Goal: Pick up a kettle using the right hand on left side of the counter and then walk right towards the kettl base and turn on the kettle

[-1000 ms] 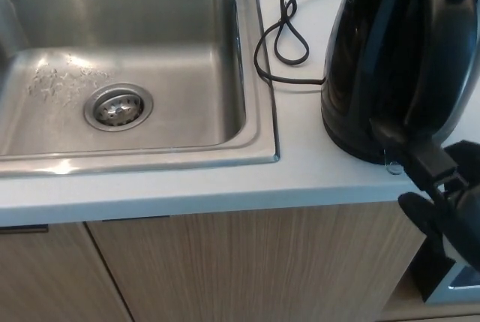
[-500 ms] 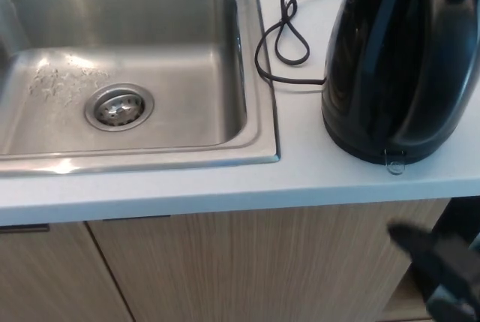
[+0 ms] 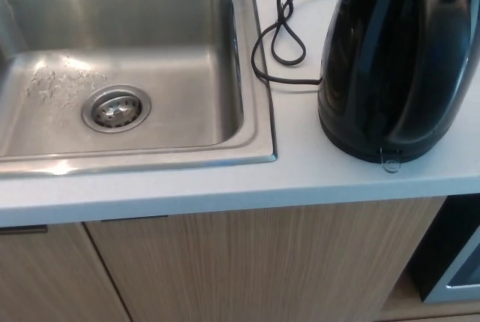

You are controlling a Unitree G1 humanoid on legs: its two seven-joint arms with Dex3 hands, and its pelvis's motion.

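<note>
standing on the pale surface (image 3: 315, 172) right of the sink (image 3: 251, 74), the black kettle (image 3: 394, 67) is cut off at the top; its cord (image 3: 281, 33) loops behind. neither robot hand shows.

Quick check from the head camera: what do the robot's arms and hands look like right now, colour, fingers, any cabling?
Neither arm nor hand shows in the head view at this moment, so nothing of their look can be told. The picture shows the black kettle on the white counter, its cord and the steel sink.
</note>
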